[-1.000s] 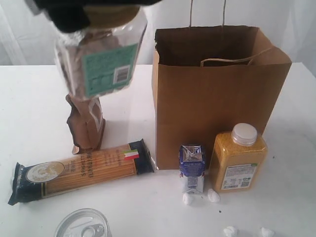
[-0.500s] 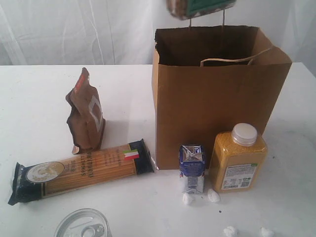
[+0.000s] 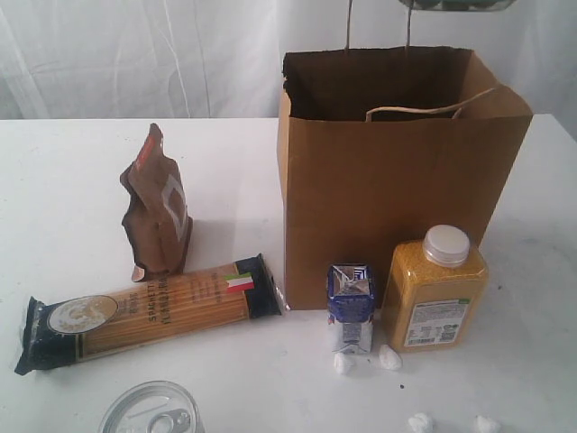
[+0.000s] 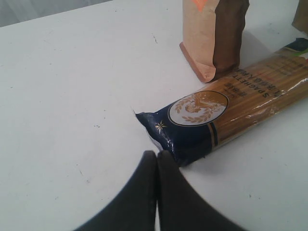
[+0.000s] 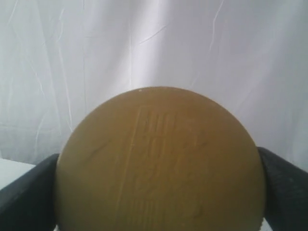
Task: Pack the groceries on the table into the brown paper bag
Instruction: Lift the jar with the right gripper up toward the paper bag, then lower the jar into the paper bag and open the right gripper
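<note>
Groceries: five sit unpacked on the white surface [image 3: 72, 180]: spaghetti packet with dark ends [image 3: 149, 311], brown pouch [image 3: 158, 216], silver pull-tab can [image 3: 151, 415], small blue carton [image 3: 350, 307], yellow bottle with white cap [image 3: 437, 290]. The clear jar with tan lid [image 3: 458, 4] hangs over the tall brown paper bag [image 3: 397, 198]; I can't see inside it. Left wrist: my left pincer [image 4: 156, 161] is pressed together, empty. Right wrist: my right pincer [image 5: 161, 192] pinches the jar's lid.

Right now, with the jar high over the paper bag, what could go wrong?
The clear jar hangs far above the brown paper bag; dropped from there it may land hard or strike the rim.
The inward-folded handle could catch it.
Held only by its tan lid, it might slip.
</note>
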Action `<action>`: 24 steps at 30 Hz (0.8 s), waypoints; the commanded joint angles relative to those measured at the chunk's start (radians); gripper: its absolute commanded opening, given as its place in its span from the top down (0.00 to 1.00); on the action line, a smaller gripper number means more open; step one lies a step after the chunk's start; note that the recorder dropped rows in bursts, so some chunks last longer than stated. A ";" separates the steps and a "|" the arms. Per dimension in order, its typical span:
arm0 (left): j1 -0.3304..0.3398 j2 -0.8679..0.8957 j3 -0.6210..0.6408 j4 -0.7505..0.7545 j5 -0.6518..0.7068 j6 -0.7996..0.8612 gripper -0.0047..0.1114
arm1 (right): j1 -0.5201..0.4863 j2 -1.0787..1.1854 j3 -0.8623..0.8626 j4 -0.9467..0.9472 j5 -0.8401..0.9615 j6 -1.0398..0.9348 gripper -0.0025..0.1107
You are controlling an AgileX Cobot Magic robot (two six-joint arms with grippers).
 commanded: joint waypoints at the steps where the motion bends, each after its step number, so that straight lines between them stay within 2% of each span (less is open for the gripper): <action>1: 0.004 -0.005 0.003 -0.002 0.003 -0.002 0.96 | -0.062 0.040 0.050 -0.035 -0.136 0.042 0.98; 5: 0.004 -0.005 0.003 -0.002 0.003 -0.002 0.96 | -0.097 0.094 0.050 -0.022 -0.171 0.042 0.98; 24: 0.004 -0.005 0.003 -0.002 0.003 -0.002 0.96 | -0.097 0.269 0.084 0.073 -0.236 0.042 0.98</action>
